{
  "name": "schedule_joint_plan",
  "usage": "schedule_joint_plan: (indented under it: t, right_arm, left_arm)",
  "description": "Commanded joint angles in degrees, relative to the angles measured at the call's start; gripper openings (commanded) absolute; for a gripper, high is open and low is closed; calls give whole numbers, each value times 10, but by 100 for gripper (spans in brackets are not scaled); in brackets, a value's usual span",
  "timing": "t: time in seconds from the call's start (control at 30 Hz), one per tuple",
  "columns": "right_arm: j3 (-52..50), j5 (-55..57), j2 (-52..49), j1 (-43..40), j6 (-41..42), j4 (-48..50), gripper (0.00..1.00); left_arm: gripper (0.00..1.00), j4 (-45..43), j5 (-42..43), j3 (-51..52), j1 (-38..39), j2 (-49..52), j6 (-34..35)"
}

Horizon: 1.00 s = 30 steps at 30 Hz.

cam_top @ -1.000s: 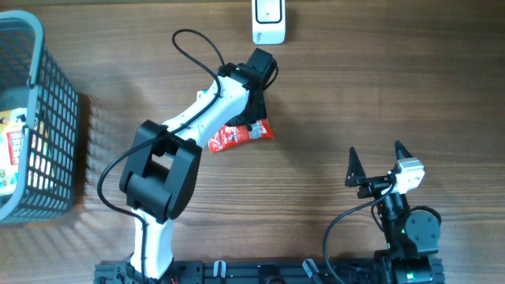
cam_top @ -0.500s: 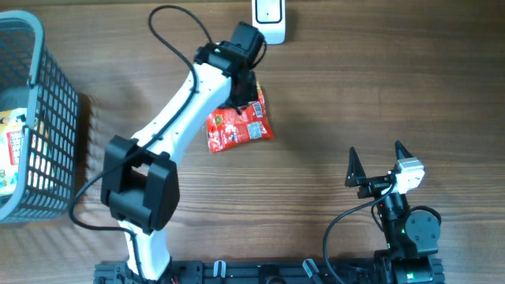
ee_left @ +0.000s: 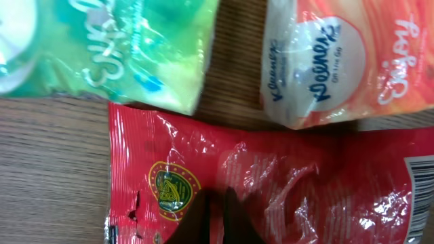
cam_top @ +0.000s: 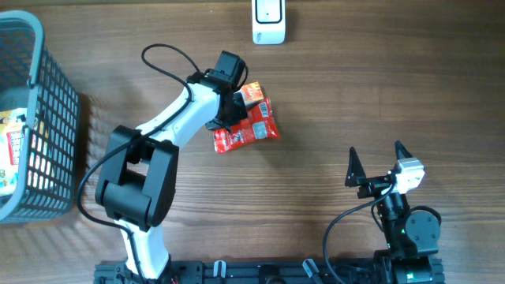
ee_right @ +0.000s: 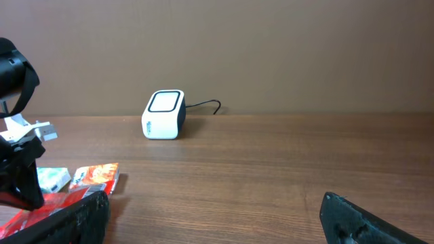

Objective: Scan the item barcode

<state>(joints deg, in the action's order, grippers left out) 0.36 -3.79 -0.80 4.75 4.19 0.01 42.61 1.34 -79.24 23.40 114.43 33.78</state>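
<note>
My left gripper (cam_top: 233,117) is shut on a red snack packet (cam_top: 251,132) in the middle of the table. In the left wrist view the dark fingertips (ee_left: 203,215) pinch the red packet (ee_left: 285,169) next to its round green emblem. A barcode label (ee_left: 420,196) shows at the packet's right edge. The white scanner (cam_top: 268,22) stands at the far edge, apart from the packet, and is also in the right wrist view as the scanner (ee_right: 165,114). My right gripper (cam_top: 377,167) stands open near the front right with nothing between its fingers.
An orange packet (cam_top: 254,93) lies just beyond the red one; the left wrist view shows that orange packet (ee_left: 339,61) and a green packet (ee_left: 102,47). A grey wire basket (cam_top: 35,95) holding boxes stands at the left edge.
The left arm reached up toward the scanner without the red packet, then drew back down and left. The orange packet now shows beside it. The right arm has not moved.
</note>
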Motion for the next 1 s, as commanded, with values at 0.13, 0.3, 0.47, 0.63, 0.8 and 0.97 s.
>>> schedule_joint_plan:
  t: [0.13,0.3,0.47,0.63,0.8,0.97]
  right_arm:
    - [-1,4,2,2,-8,1,100]
    - [-1,4,2,2,-8,1,100]
    - [-1,4,2,2,-8,1,100]
    - [-1,4,2,2,-8,1,100]
    - [-1,4,2,2,-8,1,100]
    - [-1,4,2,2,-8,1,100]
  left_arm:
    - [4,106,19,-106,-19,-69,-14]
    - [4,104,36,-106,10,-87,-11]
    - [4,70,19,-77,66,-41,-11]
    - [4,45,-8,-60,83,32,10]
    - [4,52,-10,-77,70,38,10]
    - [4,170,-5,-231,39,-29,7]
